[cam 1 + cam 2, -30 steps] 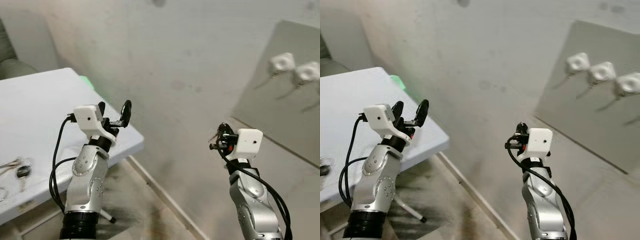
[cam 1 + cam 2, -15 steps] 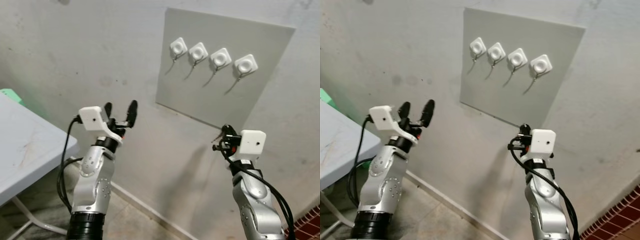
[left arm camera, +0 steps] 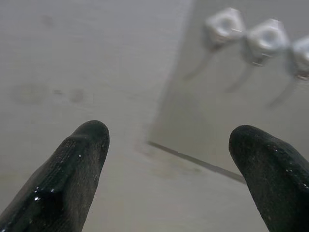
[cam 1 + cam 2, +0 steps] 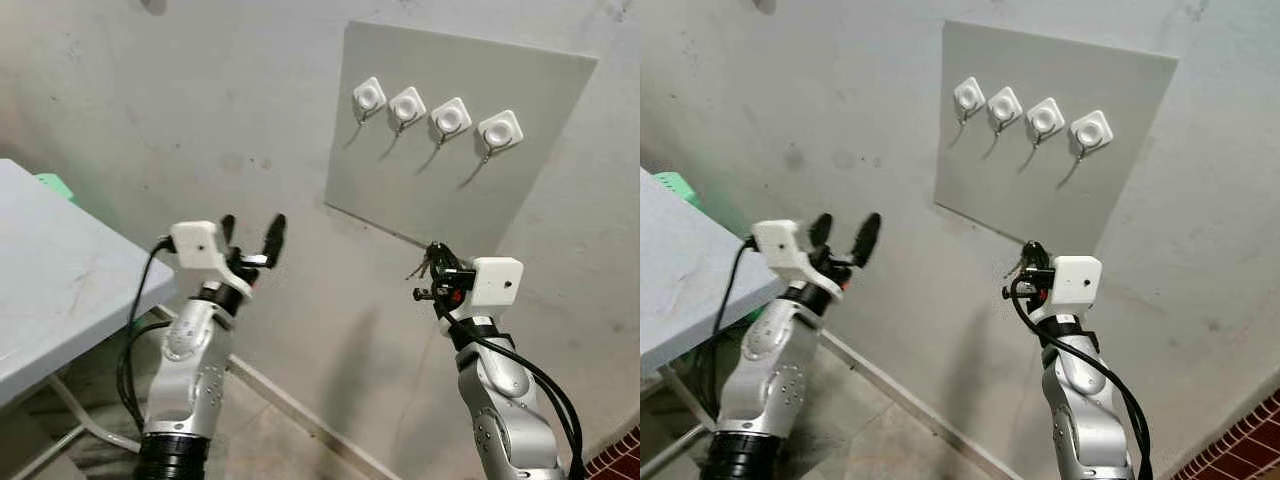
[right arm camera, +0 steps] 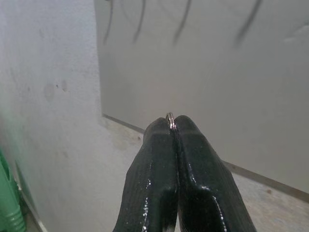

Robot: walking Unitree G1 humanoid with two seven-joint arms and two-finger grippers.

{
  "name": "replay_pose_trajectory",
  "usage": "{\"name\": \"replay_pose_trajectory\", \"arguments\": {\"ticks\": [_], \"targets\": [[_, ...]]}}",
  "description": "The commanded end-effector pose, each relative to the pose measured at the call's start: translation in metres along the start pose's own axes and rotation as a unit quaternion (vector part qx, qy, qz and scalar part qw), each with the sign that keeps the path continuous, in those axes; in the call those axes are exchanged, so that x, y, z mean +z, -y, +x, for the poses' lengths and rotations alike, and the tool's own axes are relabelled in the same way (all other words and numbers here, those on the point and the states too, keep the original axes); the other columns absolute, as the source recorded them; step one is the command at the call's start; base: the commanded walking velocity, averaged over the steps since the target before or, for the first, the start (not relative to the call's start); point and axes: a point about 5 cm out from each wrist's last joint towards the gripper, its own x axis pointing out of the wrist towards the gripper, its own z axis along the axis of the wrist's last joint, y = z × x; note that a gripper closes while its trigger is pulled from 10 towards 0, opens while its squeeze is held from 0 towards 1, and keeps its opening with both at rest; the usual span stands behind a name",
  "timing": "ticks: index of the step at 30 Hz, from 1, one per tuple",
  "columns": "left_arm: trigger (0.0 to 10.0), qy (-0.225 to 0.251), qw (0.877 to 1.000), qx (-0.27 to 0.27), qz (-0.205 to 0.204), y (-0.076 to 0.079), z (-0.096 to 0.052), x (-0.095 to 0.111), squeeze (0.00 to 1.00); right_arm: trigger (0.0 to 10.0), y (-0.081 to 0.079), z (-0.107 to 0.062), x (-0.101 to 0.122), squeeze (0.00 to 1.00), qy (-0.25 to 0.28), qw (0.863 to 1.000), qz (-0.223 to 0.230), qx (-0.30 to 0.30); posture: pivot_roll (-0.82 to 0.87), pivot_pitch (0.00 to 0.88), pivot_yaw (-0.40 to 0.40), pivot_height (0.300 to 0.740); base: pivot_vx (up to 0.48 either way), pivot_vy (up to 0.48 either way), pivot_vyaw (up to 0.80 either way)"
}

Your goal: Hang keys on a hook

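Four white hooks (image 4: 436,112) line a grey wall panel (image 4: 520,190). Below them, the right claw (image 4: 432,272) pinches the keys (image 5: 170,117) by their ring; the left claw (image 4: 251,236) is raised, fingers spread, holding nothing.

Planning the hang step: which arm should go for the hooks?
Right. The right gripper is shut on the keys, with the ring pinched between its fingers, and it sits just below the board with the four hooks. The left gripper is open, empty and further from them.
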Motion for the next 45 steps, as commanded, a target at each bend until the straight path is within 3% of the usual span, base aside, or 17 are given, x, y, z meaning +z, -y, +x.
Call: {"name": "replay_pose_trajectory", "arguments": {"ticks": [1, 5, 13, 18, 34, 39, 45], "targets": [[10.0, 0.001, 1.000, -0.027, 0.008, 0.009, 0.003, 0.005, 0.00, 10.0, 0.000, 0.004, 0.010, 0.00, 0.020, 1.000, -0.003, 0.007, 0.00, 0.000, -0.058, 0.740, 0.000, 0.000, 0.00], [10.0, -0.001, 0.998, -0.056, 0.012, 0.020, 0.006, 0.005, 0.00, 10.0, 0.000, 0.004, 0.010, 0.00, 0.020, 1.000, -0.006, 0.009, -0.01, 0.000, -0.053, 0.740, 0.000, 0.000, 0.00], [10.0, -0.016, 0.998, -0.057, -0.010, 0.024, 0.004, -0.001, 0.00, 10.0, 0.002, 0.000, 0.008, 0.00, 0.019, 1.000, -0.008, 0.000, -0.02, 0.000, -0.046, 0.740, 0.000, 0.000, 0.00], [10.0, -0.010, 0.999, -0.046, -0.016, 0.022, 0.005, 0.000, 0.00, 10.0, 0.003, 0.000, 0.008, 0.00, 0.019, 1.000, -0.007, 0.000, -0.01, 0.000, -0.047, 0.740, 0.000, 0.453, 0.00], [10.0, -0.005, 0.999, -0.044, -0.005, 0.020, 0.006, 0.004, 0.00, 10.0, 0.002, 0.002, 0.009, 0.00, 0.021, 1.000, -0.006, 0.001, -0.01, 0.000, -0.052, 0.740, 0.000, 0.000, 0.00], [10.0, -0.004, 0.999, -0.042, -0.028, 0.020, 0.008, 0.004, 0.00, 10.0, 0.002, 0.002, 0.009, 0.00, 0.020, 1.000, -0.009, 0.001, -0.01, 0.000, -0.057, 0.740, 0.000, 0.242, 0.00], [10.0, -0.001, 0.999, -0.030, -0.028, 0.019, 0.008, 0.005, 0.00, 10.0, 0.002, 0.002, 0.009, 0.00, 0.019, 1.000, -0.008, 0.001, -0.01, 0.000, -0.059, 0.740, 0.000, 0.257, 0.00]]}}
